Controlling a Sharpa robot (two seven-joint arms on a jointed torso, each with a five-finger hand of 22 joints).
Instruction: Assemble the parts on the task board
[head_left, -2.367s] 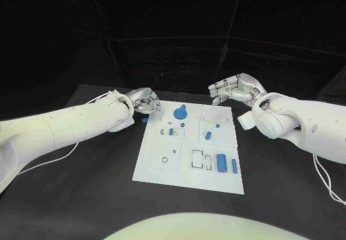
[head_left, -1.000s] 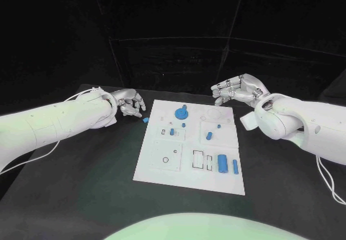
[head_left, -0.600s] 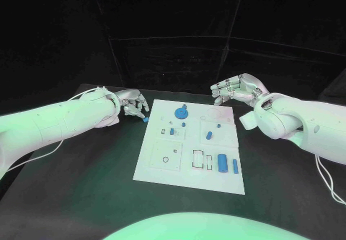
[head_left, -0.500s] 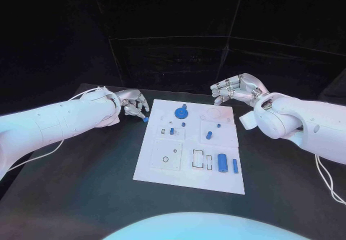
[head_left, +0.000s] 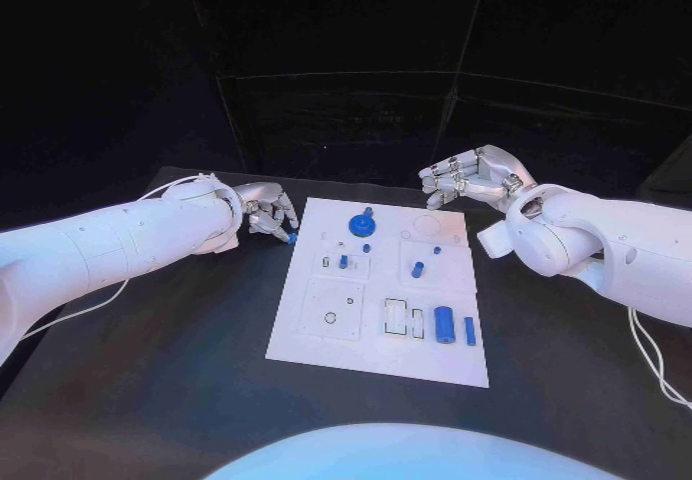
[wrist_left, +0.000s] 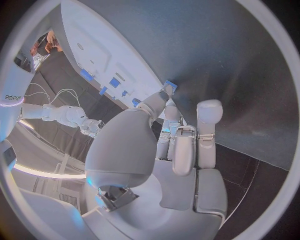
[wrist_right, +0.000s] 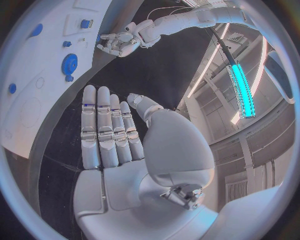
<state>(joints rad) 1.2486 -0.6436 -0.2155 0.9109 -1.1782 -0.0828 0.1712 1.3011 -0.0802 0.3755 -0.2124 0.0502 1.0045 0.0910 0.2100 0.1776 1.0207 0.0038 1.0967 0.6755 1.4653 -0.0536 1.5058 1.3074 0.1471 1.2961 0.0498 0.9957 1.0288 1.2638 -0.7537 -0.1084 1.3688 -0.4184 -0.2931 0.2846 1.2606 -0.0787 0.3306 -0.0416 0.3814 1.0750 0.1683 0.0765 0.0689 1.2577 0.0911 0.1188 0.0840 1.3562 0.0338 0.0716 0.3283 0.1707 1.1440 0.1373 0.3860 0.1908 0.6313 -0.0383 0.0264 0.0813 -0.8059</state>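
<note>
The white task board (head_left: 332, 340) lies in the middle of the table, with a blue gear (head_left: 359, 225) at its far end and several small blue parts in its slots, among them a thick cylinder (head_left: 444, 325). One small blue part (head_left: 290, 238) lies on the table just off the board's left edge. My left hand (head_left: 268, 213) hovers over it with fingers apart; in the left wrist view one fingertip (wrist_left: 161, 97) touches that part (wrist_left: 169, 87). My right hand (head_left: 469, 178) is raised beyond the board's far right corner, fingers straight, holding nothing (wrist_right: 119, 145).
The black table (head_left: 159, 350) stretches wide on both sides of the board. My right forearm (head_left: 577, 245) hangs over the table to the right of the board. The table's far edge runs just behind both hands.
My left hand drew back left from the board's far-left corner, then settled down over the loose blue part. The right hand has barely moved.
</note>
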